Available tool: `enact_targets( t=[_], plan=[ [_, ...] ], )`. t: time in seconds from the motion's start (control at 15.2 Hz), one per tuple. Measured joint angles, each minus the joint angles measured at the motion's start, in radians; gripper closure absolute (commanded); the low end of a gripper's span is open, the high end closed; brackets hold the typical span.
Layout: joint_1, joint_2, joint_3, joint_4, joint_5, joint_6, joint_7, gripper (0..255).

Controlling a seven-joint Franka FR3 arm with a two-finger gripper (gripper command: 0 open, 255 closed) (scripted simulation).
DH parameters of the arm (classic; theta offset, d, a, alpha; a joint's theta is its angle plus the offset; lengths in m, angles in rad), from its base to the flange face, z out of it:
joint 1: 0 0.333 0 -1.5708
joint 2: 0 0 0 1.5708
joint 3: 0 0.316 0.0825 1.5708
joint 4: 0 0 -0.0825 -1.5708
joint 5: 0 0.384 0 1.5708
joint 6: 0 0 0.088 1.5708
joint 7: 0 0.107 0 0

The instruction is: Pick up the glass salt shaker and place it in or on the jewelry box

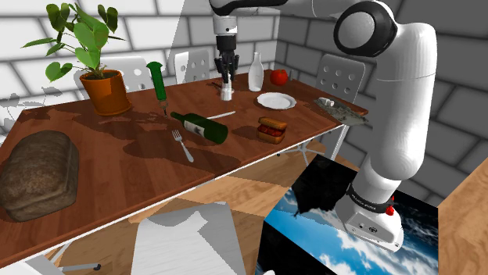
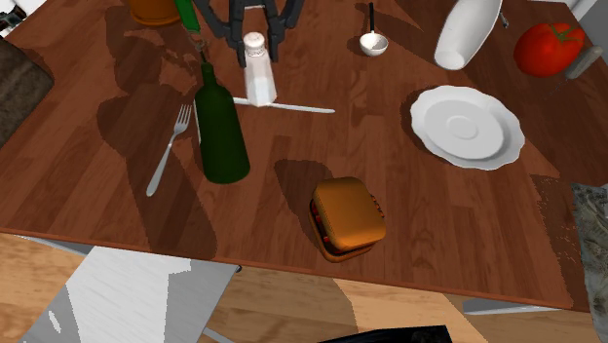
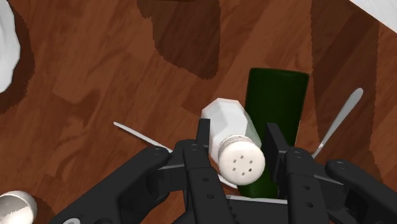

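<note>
The white shaker [image 2: 259, 73] is seen upright in the air above the table [image 2: 409, 214], near the far edge in the shoulder view, with its base above the blade of a knife [image 2: 302, 108]. Its cap, pierced with small holes, is seen in the wrist view. The gripper [image 3: 239, 126] is held straight down over the shaker. The jaws are set one on each side of the shaker's upper part; they are closed on it and hold it, and a thin gap is seen beside the cap.

A dark green bottle [image 2: 221, 132] is laid on its side just beside the shaker, its neck pointing toward the gripper. A fork [image 2: 168, 151] is laid on the bottle's other side. A brown sandwich [image 2: 348, 216], with red showing between its slices, is placed nearer the table's front edge, well apart from the shaker. A white plate [image 2: 466, 127] is found near the sandwich, and beyond the plate a tomato [image 2: 549, 49] and a white bottle [image 2: 468, 29]. A spoon [image 2: 372, 41] is laid between the shaker and the white bottle.
</note>
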Motion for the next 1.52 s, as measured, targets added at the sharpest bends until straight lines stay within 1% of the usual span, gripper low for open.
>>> enact_targets(
  t=[0.46,0.79,1.06,1.19,1.52],
  plan=[
    [-0.051,-0.265,-0.033,-0.325,-0.002,0.056,-0.085,255],
    [-0.085,-0.431,-0.066,-0.493,-0.015,0.054,-0.151,255],
    [-0.113,-0.539,-0.098,-0.587,-0.034,0.039,-0.207,255],
    [-0.118,-0.568,-0.105,-0.630,-0.039,0.053,-0.218,255],
    [-0.120,-0.579,-0.108,-0.707,-0.041,0.119,-0.224,255]
  ],
)
